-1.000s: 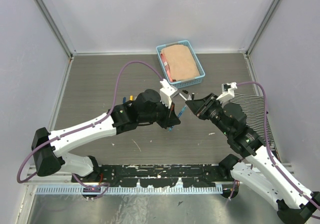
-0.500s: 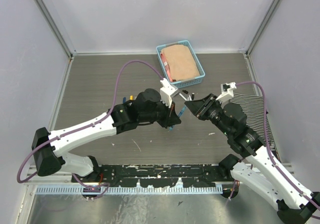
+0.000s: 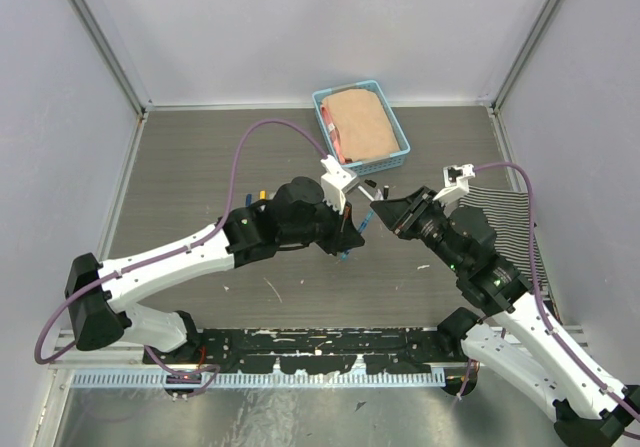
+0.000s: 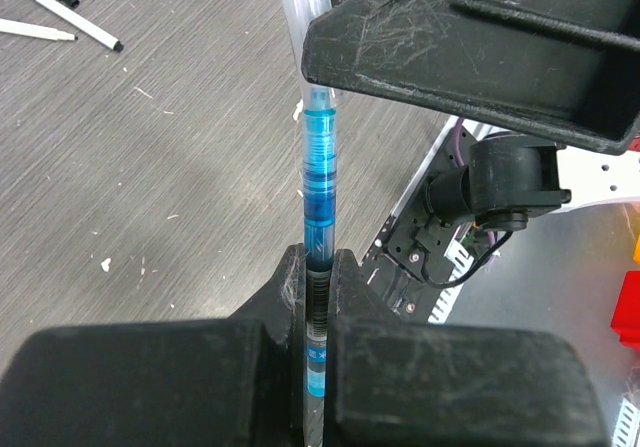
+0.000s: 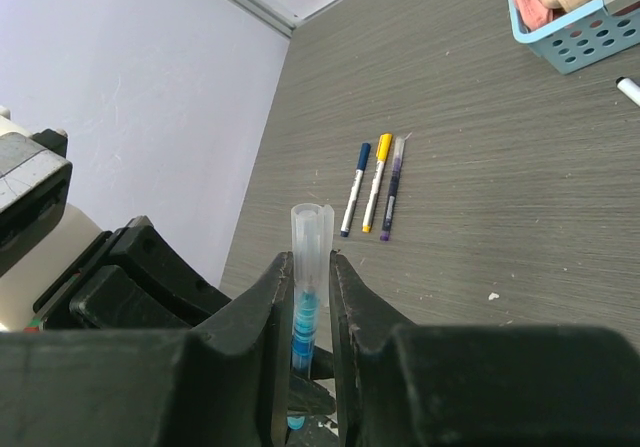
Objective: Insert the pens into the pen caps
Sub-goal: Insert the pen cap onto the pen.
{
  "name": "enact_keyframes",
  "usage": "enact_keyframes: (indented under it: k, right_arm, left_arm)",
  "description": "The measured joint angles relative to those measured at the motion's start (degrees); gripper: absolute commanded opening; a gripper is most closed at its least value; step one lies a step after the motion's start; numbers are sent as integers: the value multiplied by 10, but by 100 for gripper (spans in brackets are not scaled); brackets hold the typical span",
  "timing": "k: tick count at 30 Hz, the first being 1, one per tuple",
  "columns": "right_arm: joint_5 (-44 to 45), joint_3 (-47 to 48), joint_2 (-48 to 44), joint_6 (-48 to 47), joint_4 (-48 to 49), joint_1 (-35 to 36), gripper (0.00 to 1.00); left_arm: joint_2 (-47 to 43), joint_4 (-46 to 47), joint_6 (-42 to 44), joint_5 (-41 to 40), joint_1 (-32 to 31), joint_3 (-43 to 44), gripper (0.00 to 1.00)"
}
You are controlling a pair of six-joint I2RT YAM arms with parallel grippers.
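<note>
Above mid-desk: blue pen [image 4: 320, 177] and clear cap [image 5: 311, 229] meet end to end, off the surface.
Left jaws: clamped narrowly on the blue pen's lower barrel.
Right jaws: closed on the clear cap, whose top stands above them.
Pen tip: inside the cap's mouth.
Desk [image 3: 200, 167]: dark-blue-topped pen [image 5: 352, 189], yellow-topped pen [image 5: 376, 182] and clear-topped pen [image 5: 393, 187] lie side by side.
Far edge: blue basket [image 3: 378, 164] holding a tan bundle [image 3: 360, 122].

Note: you cannot tell how far the blue pen [image 4: 320, 182] sits inside the clear cap [image 5: 311, 229]; blue basket [image 5: 570, 47] cut off at frame edge.
</note>
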Motion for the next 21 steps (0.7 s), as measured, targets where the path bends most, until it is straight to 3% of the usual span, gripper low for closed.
enact_keyframes:
  k: [21]
  right_arm:
    - [0,-17,2,-2,55,-7,19]
  left_arm:
    - [4,17,-48,-34,-3,7,0]
